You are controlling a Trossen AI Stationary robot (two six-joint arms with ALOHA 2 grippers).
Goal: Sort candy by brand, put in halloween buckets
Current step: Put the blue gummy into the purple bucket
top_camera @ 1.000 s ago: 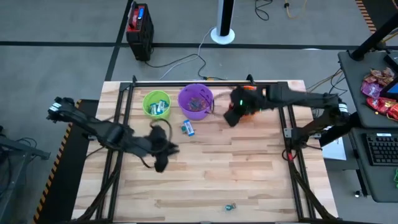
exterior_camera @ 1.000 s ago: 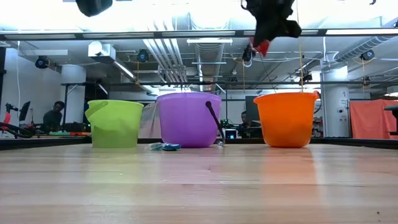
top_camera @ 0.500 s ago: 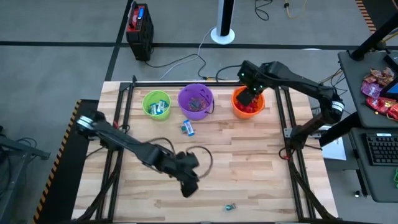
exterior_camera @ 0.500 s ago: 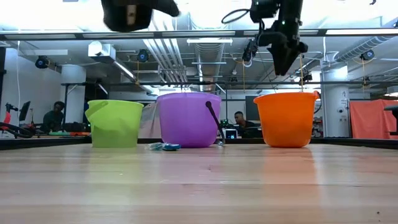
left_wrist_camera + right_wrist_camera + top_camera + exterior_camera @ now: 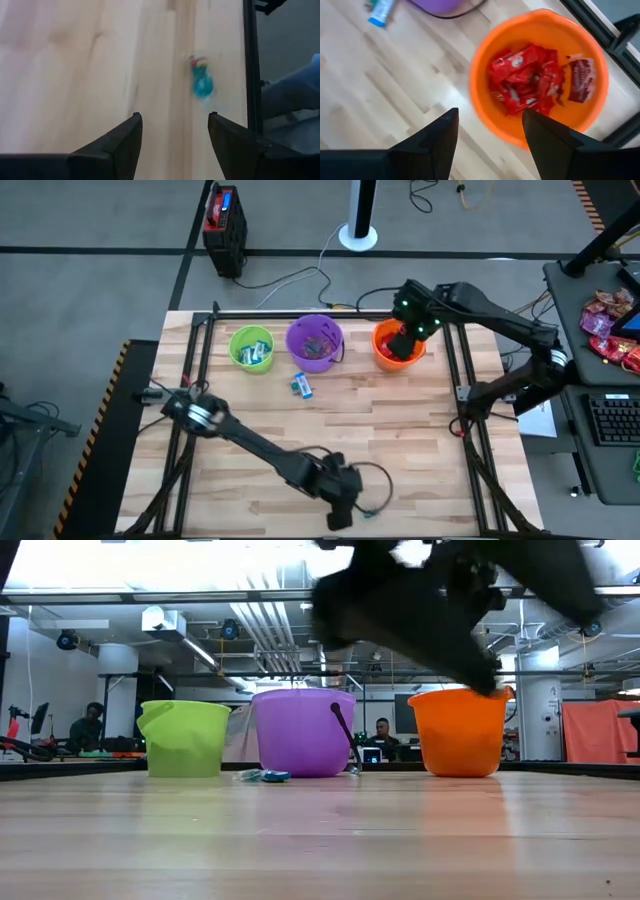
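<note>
Three halloween buckets stand in a row at the far edge: lime green (image 5: pixel 251 347), purple (image 5: pixel 316 342) and orange (image 5: pixel 398 345). The orange bucket (image 5: pixel 540 65) holds red-wrapped candy (image 5: pixel 530 75). My right gripper (image 5: pixel 490 130) hovers open above it, nothing between its fingers. A blue-and-white candy (image 5: pixel 301 386) lies on the table before the purple bucket. A tiny greenish candy (image 5: pixel 372 511) lies near the near edge. My left gripper (image 5: pixel 175 135) hangs open above the table, just short of that candy (image 5: pixel 201 82).
Black frame rails (image 5: pixel 460 380) run along both table sides. A heap of pink-red candy bags (image 5: pixel 610 325) lies on a side table to the right. In the low view my left arm (image 5: pixel 400 610) blocks part of the sight, and people sit far behind.
My left gripper has swept from near the green bucket toward the table's near edge and right, ending beside the tiny greenish candy. My right gripper, which carried a red candy, has moved over the orange bucket and let go of it.
</note>
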